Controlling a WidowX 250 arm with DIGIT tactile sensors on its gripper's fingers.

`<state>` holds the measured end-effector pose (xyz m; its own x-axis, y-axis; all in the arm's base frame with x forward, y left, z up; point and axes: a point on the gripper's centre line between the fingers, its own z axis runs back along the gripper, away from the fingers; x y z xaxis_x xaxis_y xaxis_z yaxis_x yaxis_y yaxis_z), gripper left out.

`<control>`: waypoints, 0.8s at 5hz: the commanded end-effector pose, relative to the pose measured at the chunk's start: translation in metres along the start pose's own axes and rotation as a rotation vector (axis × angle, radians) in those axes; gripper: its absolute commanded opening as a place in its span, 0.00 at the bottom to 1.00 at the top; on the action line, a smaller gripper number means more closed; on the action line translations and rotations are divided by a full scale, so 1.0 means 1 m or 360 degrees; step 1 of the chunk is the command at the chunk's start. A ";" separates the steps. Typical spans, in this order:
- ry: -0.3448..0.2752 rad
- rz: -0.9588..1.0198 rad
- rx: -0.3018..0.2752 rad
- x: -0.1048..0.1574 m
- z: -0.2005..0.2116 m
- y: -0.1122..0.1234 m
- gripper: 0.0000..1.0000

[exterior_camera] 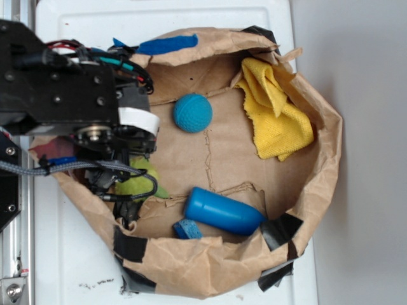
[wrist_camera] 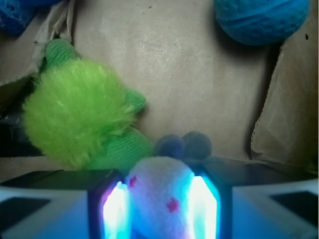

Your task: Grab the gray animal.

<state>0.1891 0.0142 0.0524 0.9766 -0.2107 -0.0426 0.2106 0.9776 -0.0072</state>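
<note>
tool [wrist_camera: 160,204] clamped on gray animal [wrist_camera: 159,199] head | white face between pads [wrist_camera: 115,209] | separate green toy lies forward-left on paper bag [exterior_camera: 210,162] floor | lift straight up

The animal [wrist_camera: 159,199] sits between the end effector [wrist_camera: 160,201] fingers — ball [wrist_camera: 261,20] beyond.

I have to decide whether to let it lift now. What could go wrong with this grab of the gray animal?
1. The fingers flank only the white face of the gray animal, so soft plush may slip out.
2. Whether the fingers actually press is unclear.
3. The paper bag wall stands close by and might snag the arm.
</note>
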 end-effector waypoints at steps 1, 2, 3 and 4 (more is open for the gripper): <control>-0.0102 0.0028 -0.0011 0.025 0.016 0.000 0.00; -0.0179 0.0070 -0.0011 0.045 0.032 0.006 0.00; -0.0229 0.0091 -0.0073 0.057 0.051 0.004 0.00; -0.0246 0.0082 -0.0108 0.066 0.067 0.001 0.00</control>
<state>0.2491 0.0024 0.1070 0.9850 -0.1589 0.0674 0.1644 0.9826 -0.0869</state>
